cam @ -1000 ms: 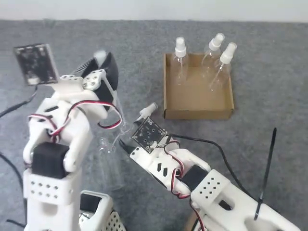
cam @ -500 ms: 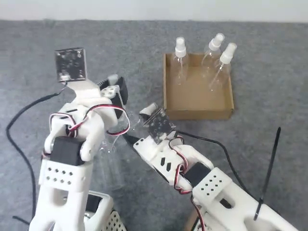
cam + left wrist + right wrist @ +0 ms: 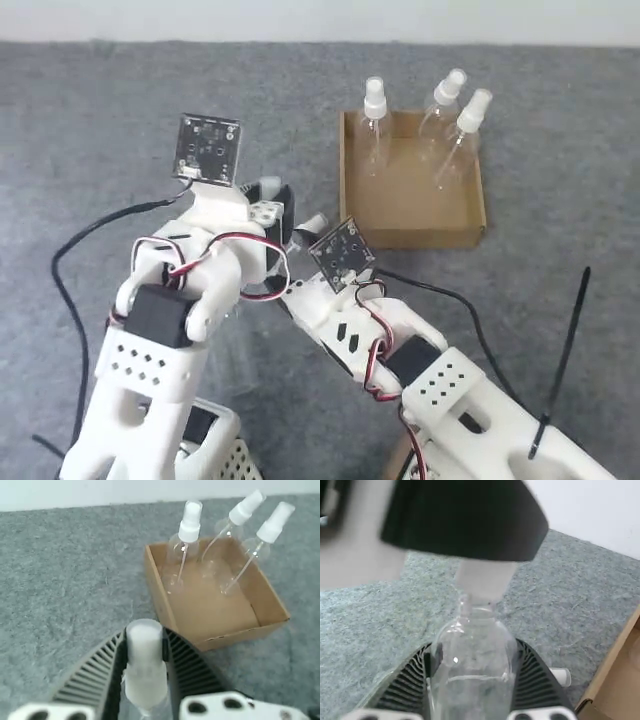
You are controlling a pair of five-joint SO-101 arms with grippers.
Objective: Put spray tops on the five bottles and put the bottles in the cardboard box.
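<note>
Left wrist view: the left gripper clenches a white spray top just short of the cardboard box, where three capped bottles stand. The right gripper grasps a clear bottle beneath that top, near the box's corner, with grey carpet open alongside.

Light is bright, soft and even over the carpet. Shadows are faint and soft-edged. Small glints mark the clear bottle; the white spray top looks washed pale.
</note>
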